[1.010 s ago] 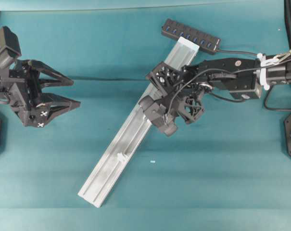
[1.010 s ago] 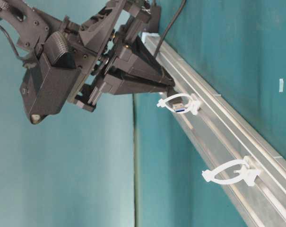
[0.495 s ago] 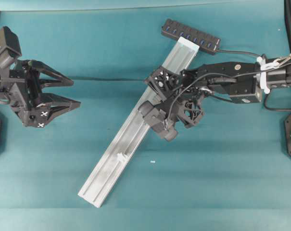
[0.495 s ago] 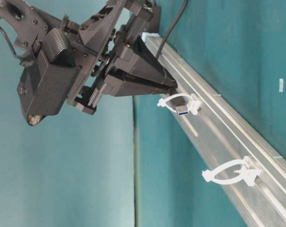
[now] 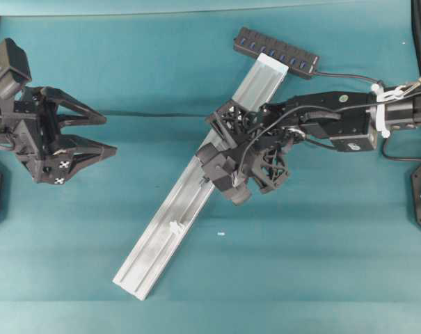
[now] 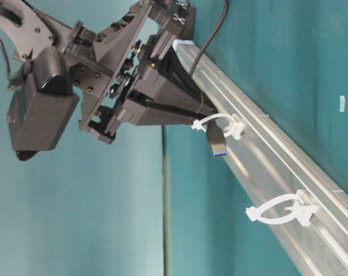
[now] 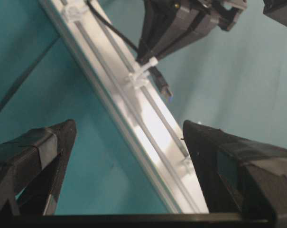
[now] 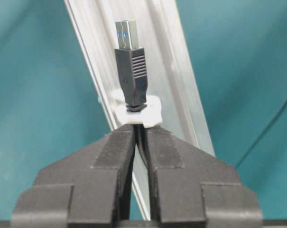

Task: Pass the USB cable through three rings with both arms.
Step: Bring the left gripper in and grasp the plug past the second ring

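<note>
Covering the whole frame, a teal table (image 5: 321, 264) carries a long silver rail (image 5: 161, 233) running diagonally from lower left to upper centre of the overhead view. Black hub (image 5: 276, 52) with blue ports lies at the rail's upper end. Left gripper (image 5: 106, 133), at the left edge, hangs well apart from the rail, fingers spread wide, nothing between them. Right gripper (image 8: 139, 135), over the rail's middle, pinches the USB cable (image 8: 139, 142) just behind its plug (image 8: 132, 71). Plug pokes through a whitish ring (image 6: 220, 123) clipped to the rail, metal tip tilted downward in the table-level view. Second ring (image 6: 280, 210), lower right there, has nothing through it.
</note>
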{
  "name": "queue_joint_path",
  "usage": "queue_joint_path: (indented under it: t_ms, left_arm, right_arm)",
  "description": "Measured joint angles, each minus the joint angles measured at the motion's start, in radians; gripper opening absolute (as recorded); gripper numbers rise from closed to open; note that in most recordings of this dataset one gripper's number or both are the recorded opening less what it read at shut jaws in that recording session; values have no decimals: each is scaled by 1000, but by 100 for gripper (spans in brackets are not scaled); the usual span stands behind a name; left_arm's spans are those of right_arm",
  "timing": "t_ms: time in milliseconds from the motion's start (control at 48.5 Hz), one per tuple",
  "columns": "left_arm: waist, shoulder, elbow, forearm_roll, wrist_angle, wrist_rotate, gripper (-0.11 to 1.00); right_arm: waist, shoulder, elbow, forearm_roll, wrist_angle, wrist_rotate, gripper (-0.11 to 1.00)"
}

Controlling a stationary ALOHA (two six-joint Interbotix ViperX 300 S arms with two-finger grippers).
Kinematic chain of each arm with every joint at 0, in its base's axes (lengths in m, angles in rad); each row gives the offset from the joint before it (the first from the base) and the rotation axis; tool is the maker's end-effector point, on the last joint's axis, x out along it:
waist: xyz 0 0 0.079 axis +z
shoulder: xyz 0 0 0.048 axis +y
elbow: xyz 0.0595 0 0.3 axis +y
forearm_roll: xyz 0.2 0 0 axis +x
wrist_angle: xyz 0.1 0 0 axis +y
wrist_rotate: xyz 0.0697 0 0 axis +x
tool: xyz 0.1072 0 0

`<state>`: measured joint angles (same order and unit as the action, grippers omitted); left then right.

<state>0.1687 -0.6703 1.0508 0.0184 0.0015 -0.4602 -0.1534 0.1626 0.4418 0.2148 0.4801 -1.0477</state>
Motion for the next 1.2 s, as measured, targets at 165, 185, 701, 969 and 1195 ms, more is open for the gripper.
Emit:
queue_joint_path:
  t_ms: [165, 185, 701, 969, 1195]
  left_arm:
    - [-2, 14, 0, 0, -55, -6, 97]
    - [-2, 18, 0, -2, -69, -9, 97]
    - [-97, 445, -57, 0, -391, -121, 96]
    - [-95, 670, -175, 0, -445, -123, 96]
    - [-98, 773, -264, -2, -465, -120, 95]
  right_arm:
    - [-2, 0, 0, 20, -8, 0, 9]
    - [-2, 0, 0, 20, -8, 0, 9]
    - [-2, 0, 0, 23, -6, 0, 9]
    - [-2, 0, 0, 25, -3, 0, 9]
    - [0, 0, 0, 23, -5, 0, 9]
